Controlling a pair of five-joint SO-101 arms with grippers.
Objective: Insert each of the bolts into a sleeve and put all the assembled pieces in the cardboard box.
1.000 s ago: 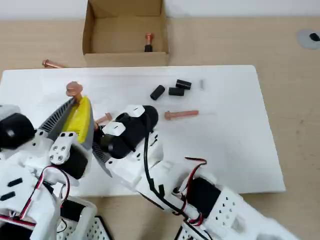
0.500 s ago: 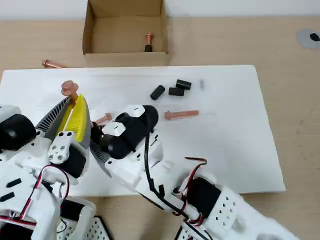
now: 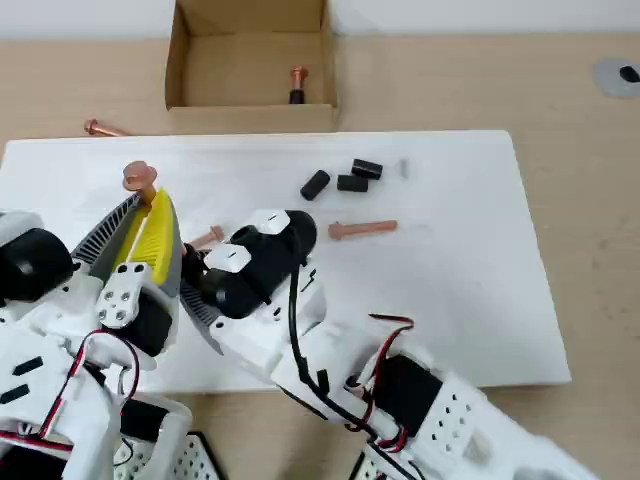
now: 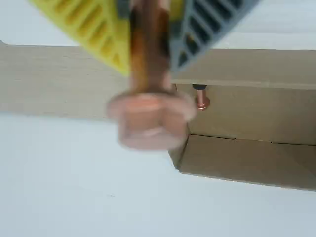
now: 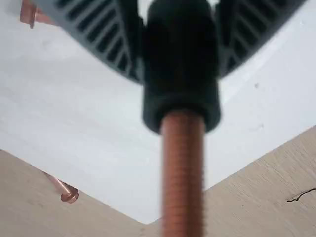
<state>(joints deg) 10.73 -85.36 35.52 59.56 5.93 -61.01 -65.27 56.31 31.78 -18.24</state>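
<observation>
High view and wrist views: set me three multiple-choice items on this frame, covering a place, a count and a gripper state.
1. Where is the bolt that lies off the white board?
A. on the wooden table, left of the cardboard box in the high view
B. inside that box
C. on the floor

2. How many black sleeves lie loose on the white board?
A. one
B. three
C. five

3. What is in the left gripper?
A. nothing
B. a scrap of card
C. a copper bolt

Key:
1 A: the high view shows it on bare wood near the box's left wall.
2 B: three dark cylinders lie close together on the board.
3 C: the left wrist view shows the fingers clamped on the bolt's shank.
</observation>
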